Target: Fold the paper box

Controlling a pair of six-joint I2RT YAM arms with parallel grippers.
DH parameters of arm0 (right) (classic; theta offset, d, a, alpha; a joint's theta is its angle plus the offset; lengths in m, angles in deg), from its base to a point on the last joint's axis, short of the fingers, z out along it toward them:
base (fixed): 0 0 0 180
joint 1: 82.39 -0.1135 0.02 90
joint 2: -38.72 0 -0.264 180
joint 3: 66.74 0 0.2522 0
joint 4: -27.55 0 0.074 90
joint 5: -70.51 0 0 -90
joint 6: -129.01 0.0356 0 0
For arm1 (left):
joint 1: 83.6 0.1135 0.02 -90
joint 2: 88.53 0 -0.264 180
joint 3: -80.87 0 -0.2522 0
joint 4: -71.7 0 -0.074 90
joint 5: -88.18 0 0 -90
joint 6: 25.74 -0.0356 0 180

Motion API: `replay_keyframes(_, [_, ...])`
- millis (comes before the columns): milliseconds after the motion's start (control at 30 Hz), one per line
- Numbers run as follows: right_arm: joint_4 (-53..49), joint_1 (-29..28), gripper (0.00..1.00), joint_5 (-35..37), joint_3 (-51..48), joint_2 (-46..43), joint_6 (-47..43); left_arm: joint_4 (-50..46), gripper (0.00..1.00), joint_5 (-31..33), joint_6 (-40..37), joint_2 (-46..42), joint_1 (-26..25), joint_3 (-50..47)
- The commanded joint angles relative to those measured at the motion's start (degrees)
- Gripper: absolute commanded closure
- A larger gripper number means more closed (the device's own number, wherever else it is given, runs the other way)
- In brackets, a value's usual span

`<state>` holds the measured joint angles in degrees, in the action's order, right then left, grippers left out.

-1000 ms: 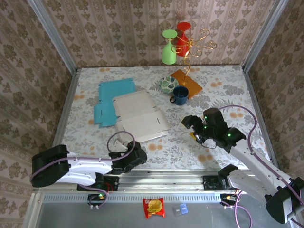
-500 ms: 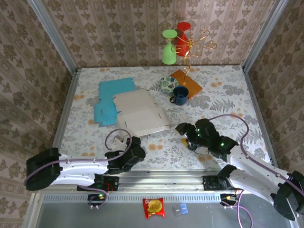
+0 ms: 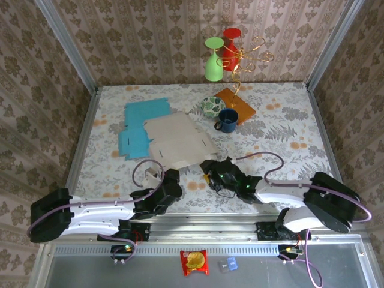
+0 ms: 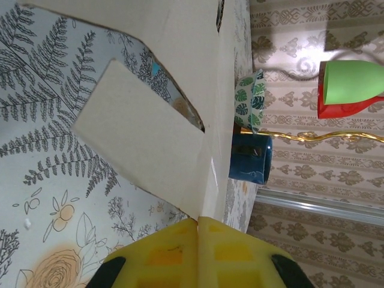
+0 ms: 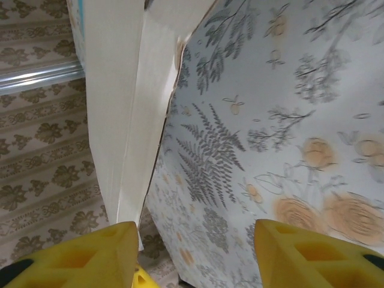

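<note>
Lying left of the middle of the floral surface point(image 3: 288, 138), the cream paper box point(image 3: 180, 141) as an unfolded blank, its near flaps standing up off the cloth. Resting against a flat blue box blank point(image 3: 141, 123) along its far-left side.

Clenching on the box's near-left flap with the left pincer point(image 4: 198, 223) — yellow fingers point(image 4: 162, 255) pressing together, the cardboard's folded edge running down into the seam between them. Hanging released at the box's near-right edge with the right pincer point(image 5: 195, 234) — its two fingers point(image 5: 78, 255) standing well apart, the cardboard edge touching the one on the left of the wrist view, bare floral surface showing between them. Reaching in low from the near edge with both arms.

Standing just beyond the box, toward the far right: a dark blue mug point(image 3: 228, 120) just beside a leaf-patterned bowl point(image 3: 212, 107), an orange mat point(image 3: 243, 108) next to both. Rising from that mat, a gold wire stand point(image 3: 235, 75) carrying a green glass point(image 3: 213, 63) and a red glass point(image 3: 230, 42), both hanging upside down.

Lying on the ledge below the arms' bases: a red snack packet point(image 3: 194, 262).
</note>
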<state>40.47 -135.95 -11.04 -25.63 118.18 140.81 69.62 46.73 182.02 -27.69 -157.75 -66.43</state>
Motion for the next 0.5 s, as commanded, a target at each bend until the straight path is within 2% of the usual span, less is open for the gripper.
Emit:
replay_keyframes(0, [11.7,-1.0,0.49,4.8,2.4,5.2,2.4,2.6,1.0,-1.2,-1.8,-1.0,0.7,0.6])
replay_keyframes(100, [16.4,-1.4,0.51,6.6,2.8,7.8,2.1,3.8,1.0,-1.7,-1.7,-1.6,1.0,-0.2])
replay_keyframes(233, [17.5,-1.8,0.53,6.7,4.2,9.9,1.6,3.9,1.0,-2.9,-2.8,-2.6,1.6,0.0])
replay_keyframes(467, [24.9,-1.8,0.61,9.7,4.5,14.9,2.5,4.4,1.0,-4.2,-2.7,-2.8,1.6,-0.2])
